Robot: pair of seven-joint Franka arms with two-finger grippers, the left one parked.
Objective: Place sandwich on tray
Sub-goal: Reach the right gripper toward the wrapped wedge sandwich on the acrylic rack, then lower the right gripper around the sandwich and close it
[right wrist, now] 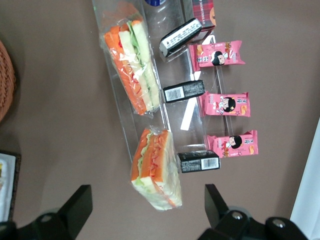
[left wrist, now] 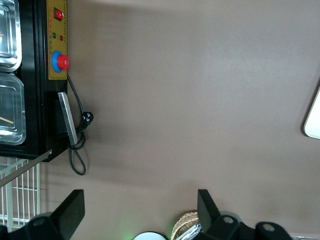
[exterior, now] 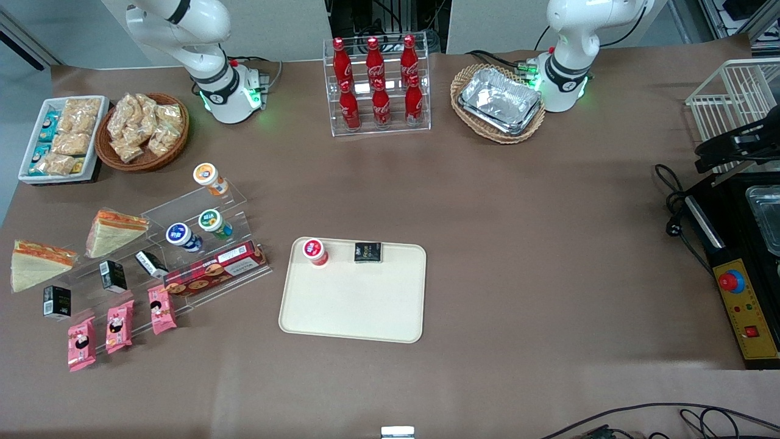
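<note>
Showing only in right wrist view – gripper (right wrist: 145, 215), fingers wide apart, empty – sandwich (right wrist: 154, 168) just between fingertips; tray (exterior: 353, 291) front-view centre

Hand (right wrist: 145, 212) hangs open above the sandwiches (right wrist: 155, 167) – tray (exterior: 353, 305) mostly bare, cup (exterior: 315, 251) and packet (exterior: 368, 252) edging it.

Brown table cover (exterior: 518, 244), pale wall panels (exterior: 286, 24), perhaps grey floor

Even, bright overhead light falls on the brown tabletop (exterior: 487, 244), with soft short shadows beside the tray (exterior: 353, 305). Green base lights glow at the frame's top. The gripper (right wrist: 145, 210) looks dark and slightly blurred.
</note>
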